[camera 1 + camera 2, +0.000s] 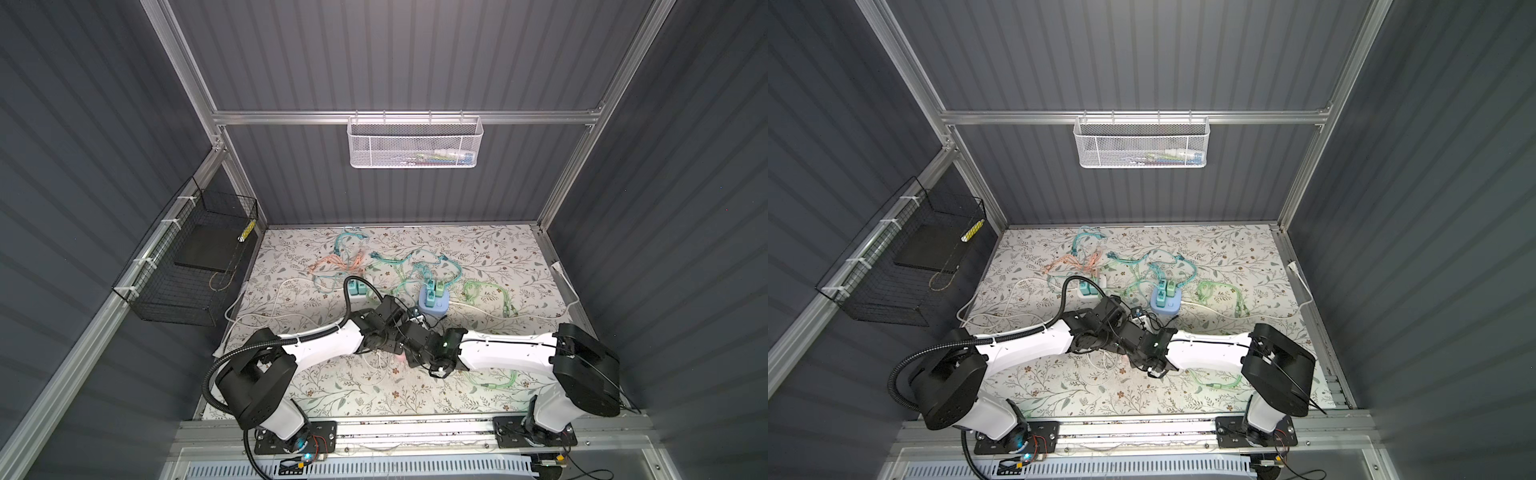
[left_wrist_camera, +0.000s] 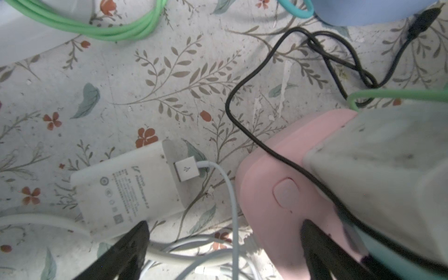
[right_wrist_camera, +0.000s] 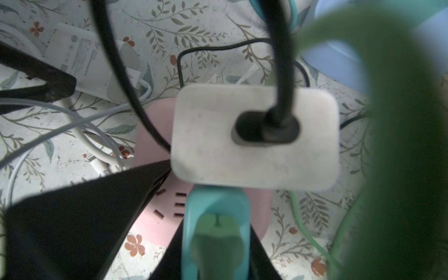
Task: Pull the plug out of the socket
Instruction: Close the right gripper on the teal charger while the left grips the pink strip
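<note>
Two pincers: right gripper (image 3: 213,218) clamped on the teal plastic plug (image 3: 194,218) over the rounded pink plastic socket (image 3: 155,121) — left gripper (image 2: 224,224) spread wide just beside it.

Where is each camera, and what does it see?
Both top views: high up, looking down at the floral table; both arms show.
Left wrist: on that arm, over the pink plastic socket; open left gripper shows.
Right wrist: on that arm, over the teal plug the right gripper grips.
Wrist views share the pink plastic socket.
</note>
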Motion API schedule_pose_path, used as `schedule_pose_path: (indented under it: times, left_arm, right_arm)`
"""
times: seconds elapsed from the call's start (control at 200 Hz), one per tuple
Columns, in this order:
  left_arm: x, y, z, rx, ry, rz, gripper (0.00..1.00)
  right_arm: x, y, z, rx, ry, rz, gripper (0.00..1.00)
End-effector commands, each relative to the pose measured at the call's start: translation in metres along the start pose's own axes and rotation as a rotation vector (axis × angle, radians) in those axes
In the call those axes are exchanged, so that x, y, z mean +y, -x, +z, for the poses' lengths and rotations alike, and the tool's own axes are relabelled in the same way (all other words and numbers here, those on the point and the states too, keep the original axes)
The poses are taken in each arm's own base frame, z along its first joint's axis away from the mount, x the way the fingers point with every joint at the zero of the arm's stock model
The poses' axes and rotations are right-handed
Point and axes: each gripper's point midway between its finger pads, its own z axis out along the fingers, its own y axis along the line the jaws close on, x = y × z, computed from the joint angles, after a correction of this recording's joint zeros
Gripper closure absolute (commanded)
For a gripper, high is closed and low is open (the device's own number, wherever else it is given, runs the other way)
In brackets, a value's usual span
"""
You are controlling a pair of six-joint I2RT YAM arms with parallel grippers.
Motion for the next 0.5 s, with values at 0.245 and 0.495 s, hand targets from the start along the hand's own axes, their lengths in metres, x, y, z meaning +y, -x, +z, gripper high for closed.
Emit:
schedule_pose_path:
  times: [0.245,0.495]
  left_arm:
    - [-0.002,-0.014,-0.002,0.047,-0.048,-0.030,0.02]
    - [-0.005,-0.017,0.005,0.063,-0.062,-0.037,0.02]
  right_arm:
    - [0.001,-0.002,0.000,-0.009,0.011,0.016,1.00]
    - [0.004,0.001,-0.002,-0.020,0.024,0.012,1.00]
